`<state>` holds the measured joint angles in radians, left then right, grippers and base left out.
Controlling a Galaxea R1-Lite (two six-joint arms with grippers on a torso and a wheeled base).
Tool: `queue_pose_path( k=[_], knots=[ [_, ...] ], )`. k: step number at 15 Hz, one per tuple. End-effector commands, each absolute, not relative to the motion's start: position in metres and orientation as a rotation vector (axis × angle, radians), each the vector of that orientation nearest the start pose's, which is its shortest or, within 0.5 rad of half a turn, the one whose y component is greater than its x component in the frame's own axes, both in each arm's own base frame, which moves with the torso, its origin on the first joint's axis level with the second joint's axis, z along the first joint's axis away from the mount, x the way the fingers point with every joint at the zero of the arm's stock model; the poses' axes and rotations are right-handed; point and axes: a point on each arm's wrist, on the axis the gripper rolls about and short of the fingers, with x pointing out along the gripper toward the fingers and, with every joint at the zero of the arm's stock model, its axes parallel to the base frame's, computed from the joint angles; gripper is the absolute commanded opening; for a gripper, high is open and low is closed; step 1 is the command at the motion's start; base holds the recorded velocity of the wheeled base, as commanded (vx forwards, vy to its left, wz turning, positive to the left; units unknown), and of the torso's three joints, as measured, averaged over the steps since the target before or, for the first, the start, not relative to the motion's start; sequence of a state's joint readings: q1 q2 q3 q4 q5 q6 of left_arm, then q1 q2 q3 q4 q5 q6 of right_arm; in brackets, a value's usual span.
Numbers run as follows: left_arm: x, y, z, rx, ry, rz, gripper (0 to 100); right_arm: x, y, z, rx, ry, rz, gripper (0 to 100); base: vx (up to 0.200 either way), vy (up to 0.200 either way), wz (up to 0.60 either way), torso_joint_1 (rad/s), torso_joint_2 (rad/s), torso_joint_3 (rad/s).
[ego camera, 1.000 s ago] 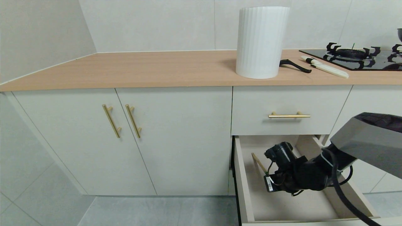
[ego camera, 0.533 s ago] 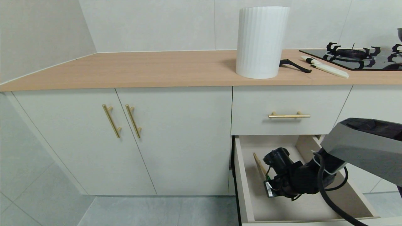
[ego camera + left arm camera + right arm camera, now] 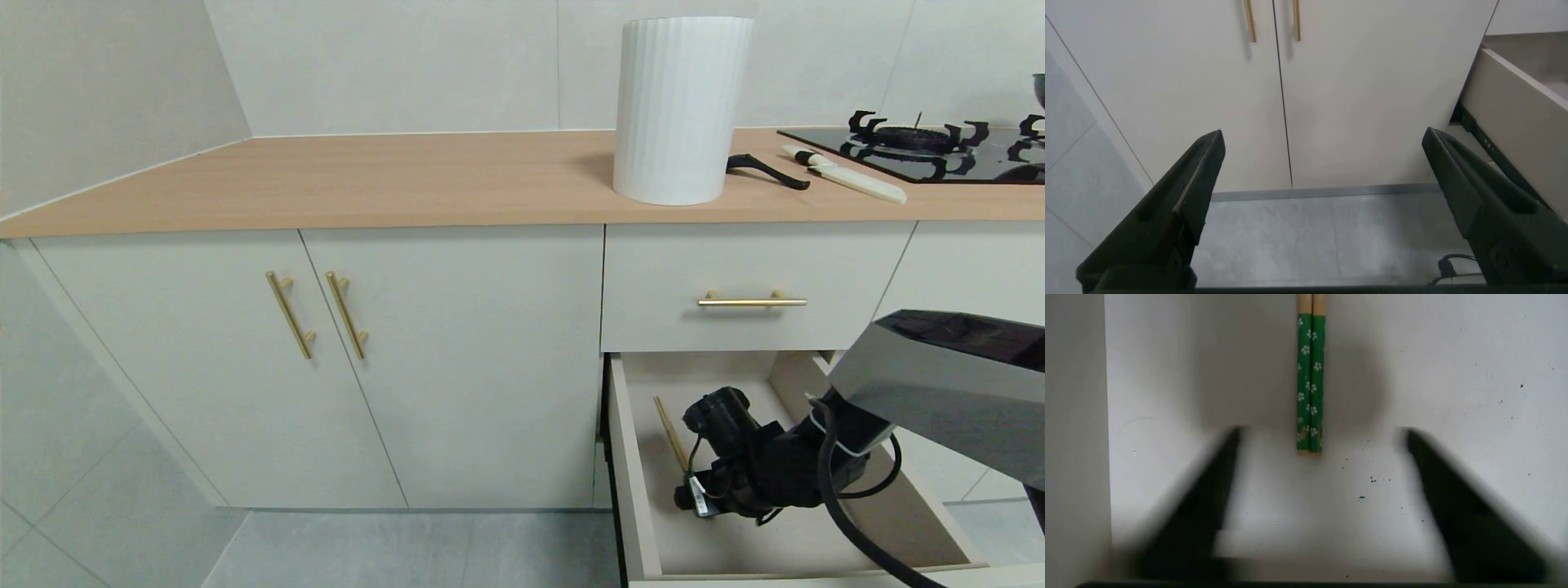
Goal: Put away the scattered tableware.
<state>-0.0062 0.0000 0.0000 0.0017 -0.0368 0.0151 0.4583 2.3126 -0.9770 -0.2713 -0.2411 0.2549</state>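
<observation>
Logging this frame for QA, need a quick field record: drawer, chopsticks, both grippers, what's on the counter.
drawer: open
chopsticks: flat on drawer floor, near its left wall, not gripped
right gripper: open, inside drawer, fingers either side of the chopsticks' end, not touching
left gripper: open, empty, facing cabinet doors
counter: knife and black handle beside white cylinder

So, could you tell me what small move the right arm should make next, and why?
Probably lift the right claw up out of the drawer: its jaws stand wide apart and the chopsticks lie free on the drawer floor, so they look placed, while a knife waits on the counter.
</observation>
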Motion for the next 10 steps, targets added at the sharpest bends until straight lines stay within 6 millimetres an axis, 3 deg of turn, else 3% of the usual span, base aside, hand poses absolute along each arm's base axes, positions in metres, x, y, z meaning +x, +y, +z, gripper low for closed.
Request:
queue_pose_path(
  k=[1,4,10],
  knots=[
    [-0.023,-0.001,0.075,0.015,0.003,-0.043,100,0.331,0.157,-0.019,-0.132,1.011,0.068,100,0.000,0.000,0.00,0.000,0.00,0.000],
    [-0.023,-0.001,0.075,0.015,0.003,-0.043,100,0.331,0.157,-0.014,-0.127,0.998,0.067,100,0.000,0.000,0.00,0.000,0.00,0.000],
    [-0.023,-0.001,0.075,0.015,0.003,-0.043,100,0.301,0.140,0.101,-0.049,0.720,0.062,100,0.000,0.000,0.00,0.000,0.00,0.000]
  ],
)
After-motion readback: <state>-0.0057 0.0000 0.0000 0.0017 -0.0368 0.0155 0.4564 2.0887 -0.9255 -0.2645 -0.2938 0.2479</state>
